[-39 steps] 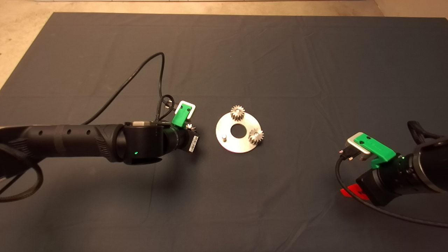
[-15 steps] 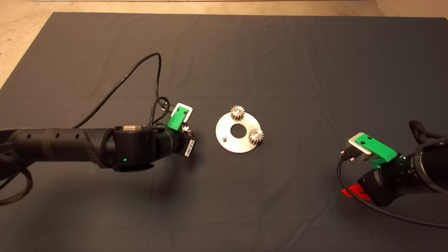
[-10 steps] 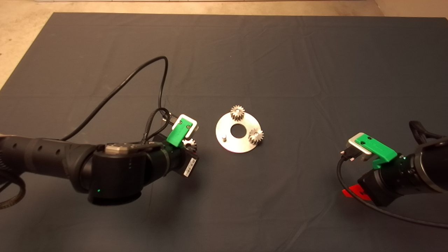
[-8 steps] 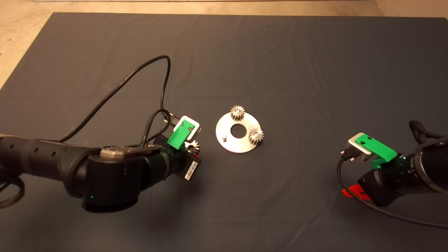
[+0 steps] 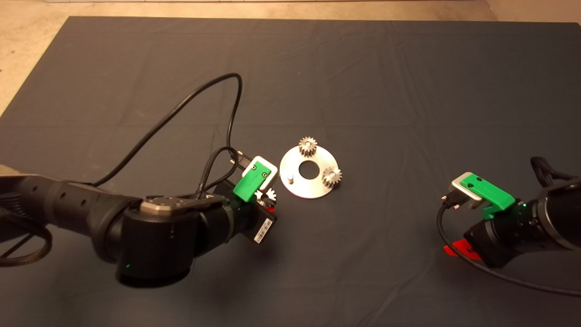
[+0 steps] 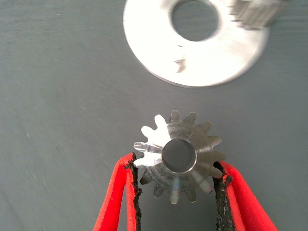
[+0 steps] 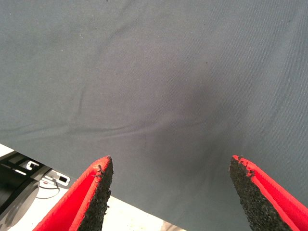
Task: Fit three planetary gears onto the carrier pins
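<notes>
You have the disc (image 5: 308, 171) mid-mat, two gears (image 5: 308, 146) on it, a third gear (image 5: 268, 196) held just left.

No words or numbers clear enough to read. Only a small white sticker (image 5: 263, 230) with black bars like a barcode, stuck on the black body just behind the left gripper (image 5: 268, 202). Bars too tiny to make out. No marks on the gear (image 6: 179, 155) held there.

A dark grey cloth mat (image 5: 363, 81) (faintly creased) covers the desk; pale beige floor (image 5: 27, 41) shows at eleven o'clock.
</notes>
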